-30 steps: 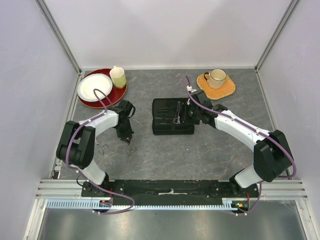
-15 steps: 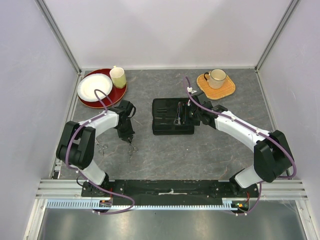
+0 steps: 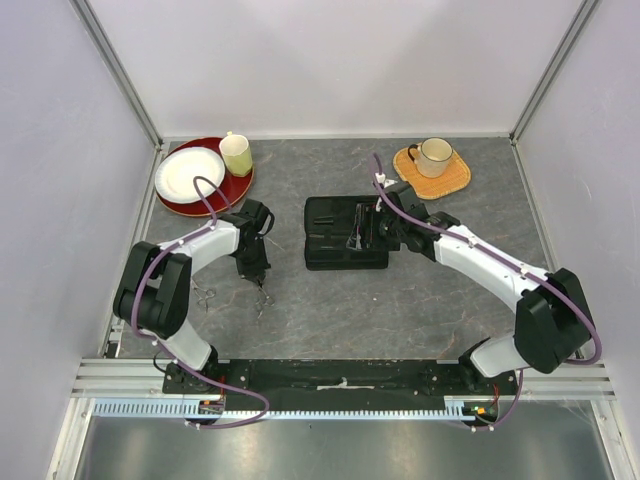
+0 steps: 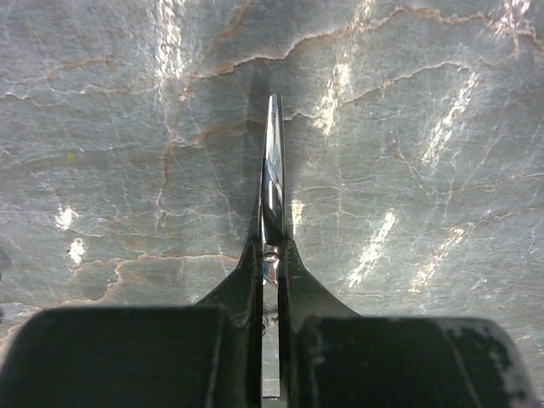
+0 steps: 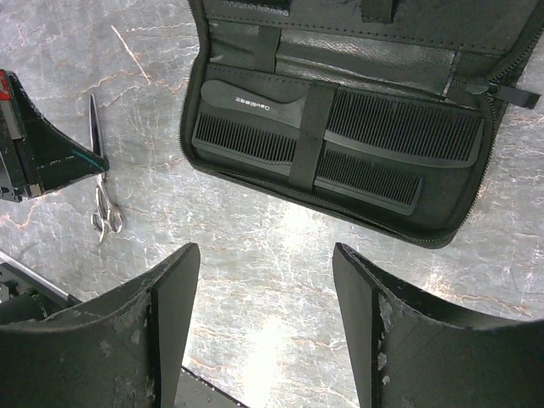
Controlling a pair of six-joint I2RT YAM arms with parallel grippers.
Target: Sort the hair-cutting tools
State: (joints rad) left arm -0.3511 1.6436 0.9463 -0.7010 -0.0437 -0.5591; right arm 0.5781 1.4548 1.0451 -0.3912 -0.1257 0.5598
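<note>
- Your left gripper (image 4: 270,270) is clamped shut on one pair of scissors (image 4: 272,170), pinching it at the pivot screw.
- In the left wrist view the closed blades point straight away from the fingers over the grey marbled table (image 4: 425,127). You cannot tell from that view whether the tip touches the surface.
- From above, this pair sits at the near left of the table, well apart from the case (image 5: 382,59).
- The second pair (image 3: 205,295) lies flat on the table beside the left arm's elbow, just to the left of the held pair.
- Your right gripper (image 5: 263,289) hangs with its jaws wide apart and nothing between them, above the table just beside the case's zipped edge.
- The case lies open in the middle of the table.
- Inside it the handled comb (image 5: 255,104) and the plain comb (image 5: 365,177) lie side by side, touching, both tucked under one black strap (image 5: 308,136).
</note>
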